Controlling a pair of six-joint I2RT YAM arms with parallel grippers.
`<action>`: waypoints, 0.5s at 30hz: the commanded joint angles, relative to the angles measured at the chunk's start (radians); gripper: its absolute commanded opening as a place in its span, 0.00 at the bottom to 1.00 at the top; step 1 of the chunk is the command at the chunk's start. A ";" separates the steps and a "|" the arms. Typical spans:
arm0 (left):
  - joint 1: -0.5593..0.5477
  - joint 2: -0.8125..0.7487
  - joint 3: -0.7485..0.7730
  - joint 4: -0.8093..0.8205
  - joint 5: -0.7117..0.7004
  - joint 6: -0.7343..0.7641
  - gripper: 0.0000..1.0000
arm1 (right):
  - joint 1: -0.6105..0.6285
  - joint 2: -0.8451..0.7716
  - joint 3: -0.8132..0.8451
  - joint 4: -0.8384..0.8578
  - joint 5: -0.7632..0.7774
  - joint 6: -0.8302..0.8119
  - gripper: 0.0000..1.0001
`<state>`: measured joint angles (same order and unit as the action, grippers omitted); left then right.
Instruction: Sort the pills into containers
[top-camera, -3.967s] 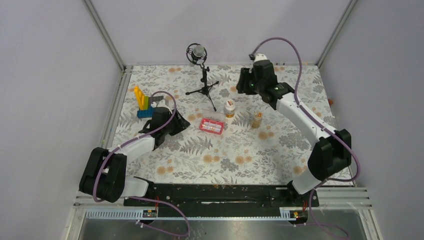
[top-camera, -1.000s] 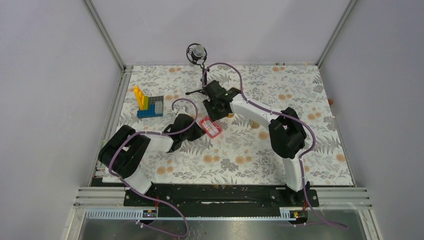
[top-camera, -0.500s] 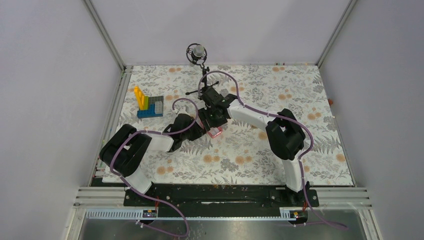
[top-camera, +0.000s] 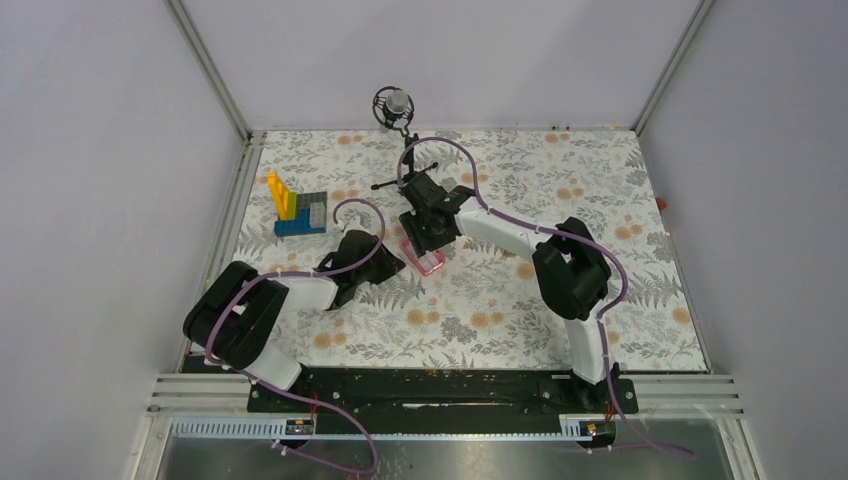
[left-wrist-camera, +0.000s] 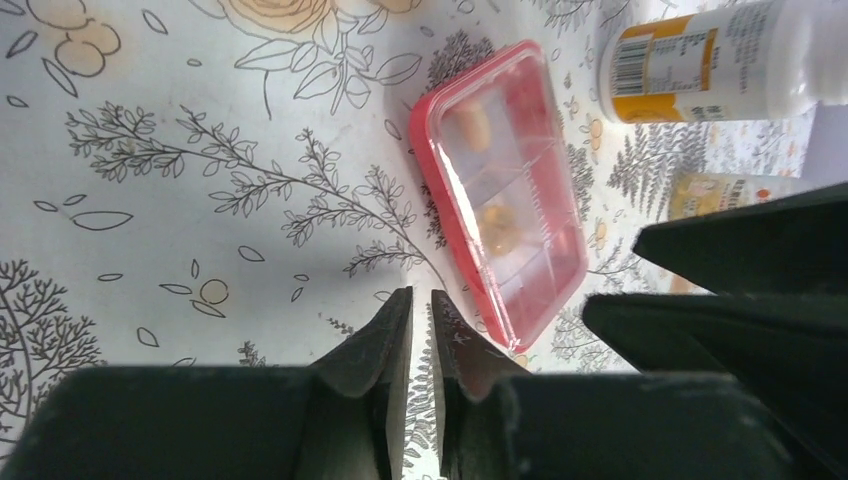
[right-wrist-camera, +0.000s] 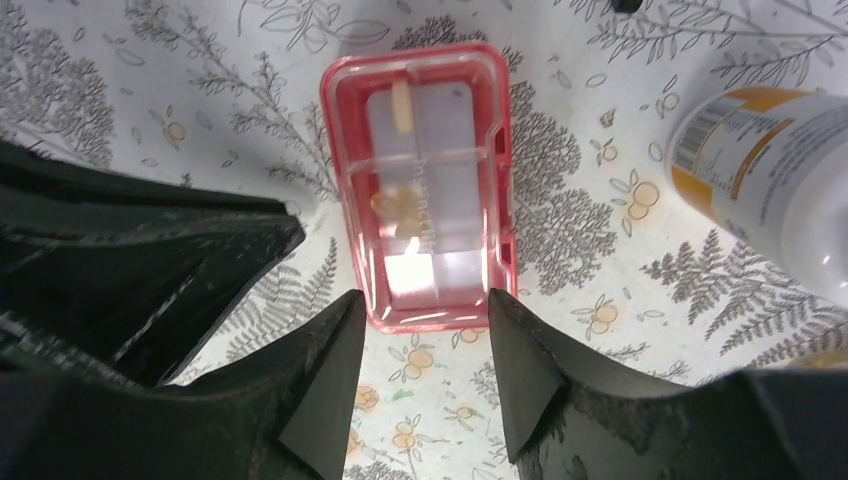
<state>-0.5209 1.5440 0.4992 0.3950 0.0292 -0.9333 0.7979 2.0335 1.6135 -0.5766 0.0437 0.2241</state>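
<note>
Swung in from the far corner, your right gripper (right-wrist-camera: 422, 305) hangs with jaws apart over the near end of the pink pill box (right-wrist-camera: 340, 180), pills (right-wrist-camera: 401, 105) inside, your left gripper (left-wrist-camera: 420, 300) closed just beside it; you seem to be securing the box, so descend squarely.

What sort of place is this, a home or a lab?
Probably a robotics lab booth: plain walls in a metal frame, two robot arms bolted to a black rail, and a tripod microphone on the flowered cloth.
</note>
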 joint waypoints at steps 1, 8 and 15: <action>0.013 -0.041 -0.008 0.066 -0.013 -0.036 0.14 | -0.004 0.057 0.079 -0.028 0.077 -0.047 0.56; 0.024 -0.032 -0.011 0.089 -0.006 -0.054 0.15 | -0.003 0.112 0.089 -0.044 0.127 -0.059 0.56; 0.030 -0.033 -0.013 0.094 -0.017 -0.053 0.15 | -0.002 0.121 0.036 -0.045 0.110 -0.048 0.56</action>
<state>-0.4980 1.5311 0.4965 0.4213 0.0292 -0.9771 0.7975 2.1407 1.6764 -0.5957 0.1280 0.1810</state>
